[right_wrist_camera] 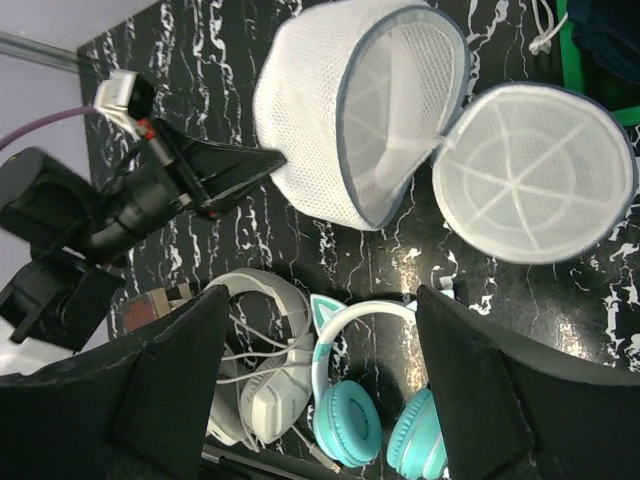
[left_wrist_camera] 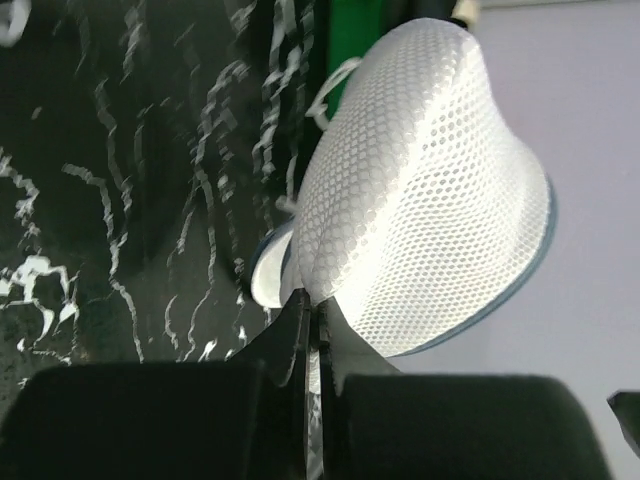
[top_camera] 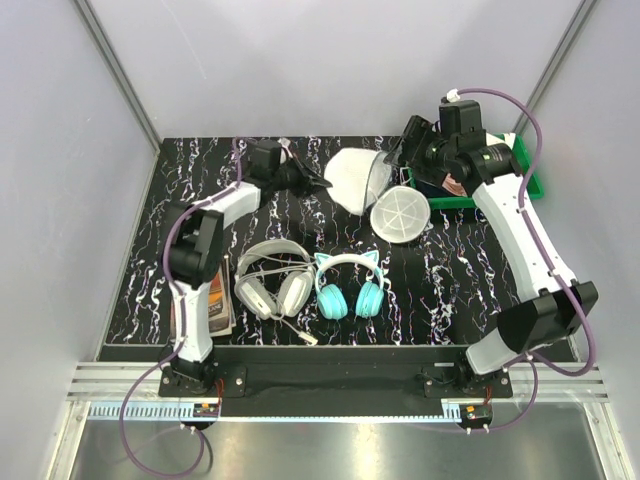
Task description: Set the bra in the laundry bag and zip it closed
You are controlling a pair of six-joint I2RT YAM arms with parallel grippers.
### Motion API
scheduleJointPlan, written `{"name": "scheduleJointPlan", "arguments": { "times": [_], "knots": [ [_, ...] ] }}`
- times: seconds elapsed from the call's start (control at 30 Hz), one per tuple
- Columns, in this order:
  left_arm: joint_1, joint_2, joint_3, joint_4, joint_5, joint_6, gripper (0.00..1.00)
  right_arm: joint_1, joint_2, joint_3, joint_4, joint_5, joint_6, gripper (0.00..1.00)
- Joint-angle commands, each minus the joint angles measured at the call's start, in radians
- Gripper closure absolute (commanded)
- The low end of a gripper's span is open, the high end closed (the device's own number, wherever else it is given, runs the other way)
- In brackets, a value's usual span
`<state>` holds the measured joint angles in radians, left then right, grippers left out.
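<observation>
Headphones lie by the worktop's point(top_camera: 450, 290) near edge, white set point(top_camera: 273, 280) left of teal set point(top_camera: 350, 285), with a booklet point(top_camera: 222, 300) at the near left corner. Beyond them, toward the far edge, the bag point(top_camera: 352, 178) lies on its side. Its mouth faces the right edge and its lid point(top_camera: 400, 215) lies flat, so the long axis runs far-left to near-right. The left gripper point(top_camera: 315, 183) pinches its left side. The right gripper point(right_wrist_camera: 320, 298) hovers wide above, beside the tray point(top_camera: 530, 180) at the far right corner.

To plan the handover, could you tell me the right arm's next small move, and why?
Probably swing the right gripper over the green bin to find the bra, unseen here: its jaws are open and empty, while the left gripper pinches the mesh of the laundry bag, its mouth open.
</observation>
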<state>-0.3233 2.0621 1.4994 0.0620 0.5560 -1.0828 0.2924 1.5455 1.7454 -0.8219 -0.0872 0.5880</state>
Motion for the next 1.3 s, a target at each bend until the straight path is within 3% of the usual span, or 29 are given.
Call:
{"name": "scheduleJointPlan", "arguments": {
  "times": [0.0,0.17,0.3,0.33,0.37,0.43,0.57,0.73,0.83,0.97,1.1,1.27],
  "knots": [
    [0.015,0.069,0.085,-0.058,0.088,-0.092,1.0,-0.002,0.047,0.037,-0.016,0.017,-0.051,0.17],
    [0.052,0.087,0.09,-0.221,0.016,-0.011,0.95,-0.071,0.079,0.031,-0.016,-0.023,-0.04,0.19],
    [0.085,0.056,0.102,-0.377,-0.086,0.108,0.68,-0.116,0.117,0.049,-0.017,-0.028,-0.048,0.21],
    [0.086,0.035,0.128,-0.437,-0.188,0.215,0.37,-0.121,0.123,0.052,-0.02,-0.013,-0.05,0.21],
    [0.079,0.023,0.155,-0.533,-0.239,0.272,0.28,-0.131,0.128,0.052,-0.025,-0.003,-0.05,0.21],
    [0.047,-0.028,0.215,-0.597,-0.4,0.413,0.19,-0.148,0.148,0.042,-0.036,0.004,-0.04,0.21],
    [-0.049,-0.105,0.245,-0.594,-0.548,0.592,0.1,-0.206,0.172,-0.003,-0.039,0.021,0.009,0.16],
    [-0.192,-0.105,0.266,-0.509,-0.562,0.701,0.09,-0.332,0.234,0.003,-0.022,0.075,0.036,0.12],
    [-0.221,-0.083,0.245,-0.429,-0.58,0.715,0.02,-0.38,0.277,0.018,0.049,0.092,0.039,0.11],
    [-0.22,-0.001,0.314,-0.482,-0.57,0.727,0.01,-0.417,0.404,0.138,0.058,0.182,-0.014,0.08],
    [-0.218,0.079,0.38,-0.521,-0.59,0.747,0.06,-0.42,0.502,0.239,0.105,0.189,-0.086,0.08],
    [-0.168,0.154,0.436,-0.568,-0.564,0.716,0.24,-0.42,0.606,0.347,0.116,0.199,-0.099,0.15]
  ]
}}
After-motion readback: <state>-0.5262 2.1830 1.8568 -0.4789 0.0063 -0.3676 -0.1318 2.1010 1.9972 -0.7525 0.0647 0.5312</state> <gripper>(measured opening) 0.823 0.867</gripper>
